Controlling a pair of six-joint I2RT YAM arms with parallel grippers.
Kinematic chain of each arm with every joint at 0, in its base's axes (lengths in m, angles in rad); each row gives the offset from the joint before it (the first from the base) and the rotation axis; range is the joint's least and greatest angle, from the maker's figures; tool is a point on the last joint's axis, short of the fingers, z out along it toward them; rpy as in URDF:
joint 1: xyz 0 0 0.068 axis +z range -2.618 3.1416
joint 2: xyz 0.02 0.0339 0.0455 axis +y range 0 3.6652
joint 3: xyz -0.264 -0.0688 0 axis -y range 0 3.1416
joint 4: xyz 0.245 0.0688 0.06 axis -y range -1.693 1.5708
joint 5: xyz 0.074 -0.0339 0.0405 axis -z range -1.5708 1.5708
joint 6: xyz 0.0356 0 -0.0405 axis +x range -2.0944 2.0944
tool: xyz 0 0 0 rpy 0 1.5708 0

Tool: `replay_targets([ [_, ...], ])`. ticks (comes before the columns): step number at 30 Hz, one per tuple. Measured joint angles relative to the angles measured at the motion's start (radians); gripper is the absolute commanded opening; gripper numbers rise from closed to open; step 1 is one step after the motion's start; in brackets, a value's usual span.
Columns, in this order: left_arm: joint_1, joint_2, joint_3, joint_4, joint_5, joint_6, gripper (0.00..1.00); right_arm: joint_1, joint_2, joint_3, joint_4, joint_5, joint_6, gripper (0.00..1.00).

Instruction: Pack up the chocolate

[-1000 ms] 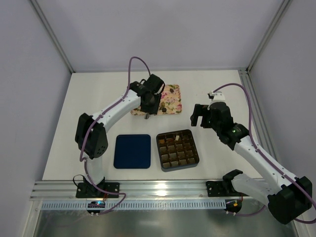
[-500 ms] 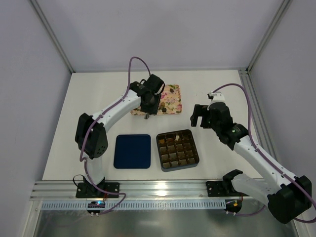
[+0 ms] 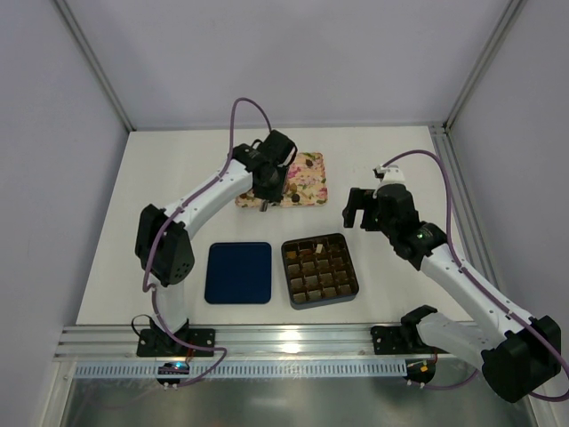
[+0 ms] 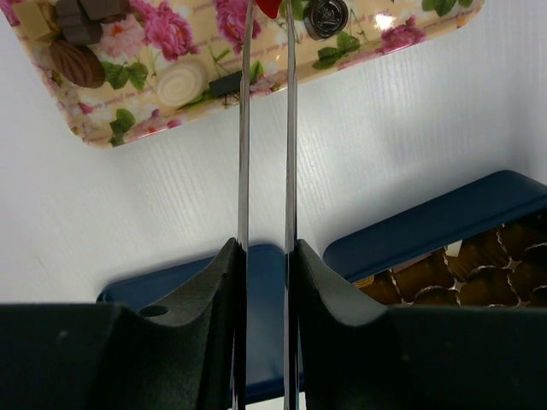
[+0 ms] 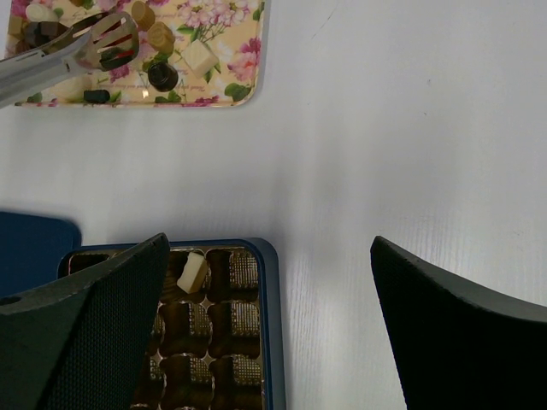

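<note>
Chocolate pieces lie on the floral tray (image 3: 311,194): a brown oval one (image 4: 75,61), a whitish round one (image 4: 184,81), a white cube (image 5: 198,58), a dark round one (image 5: 162,77). My left gripper (image 3: 268,187) (image 4: 265,248) is shut on metal tongs (image 4: 243,128), whose tips reach over the tray by a red piece (image 4: 267,7). The tongs' slotted ends (image 5: 107,38) hover over the tray pieces. The dark grid box (image 3: 354,267) holds several pieces, among them a whitish one (image 5: 192,272). My right gripper (image 3: 360,206) (image 5: 269,243) is open and empty above the box's far right corner.
The blue box lid (image 3: 238,272) lies flat left of the box and shows in the left wrist view (image 4: 427,222). Metal frame posts and a rail line the table edges.
My left gripper with the tongs has shifted slightly toward the far side over the tray. The right arm has not moved.
</note>
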Motion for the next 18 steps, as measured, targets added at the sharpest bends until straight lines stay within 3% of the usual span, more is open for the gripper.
replay_targets([
  [11, 0.0, -0.008, 0.035, -0.022, 0.002, -0.001, 0.26, -0.008, 0.0, 0.0, 0.0, 0.0, 0.0, 1.0],
  [18, -0.028, -0.107, 0.009, -0.039, 0.016, -0.011, 0.26, -0.018, 0.0, 0.004, -0.005, 0.002, 0.0, 1.0],
])
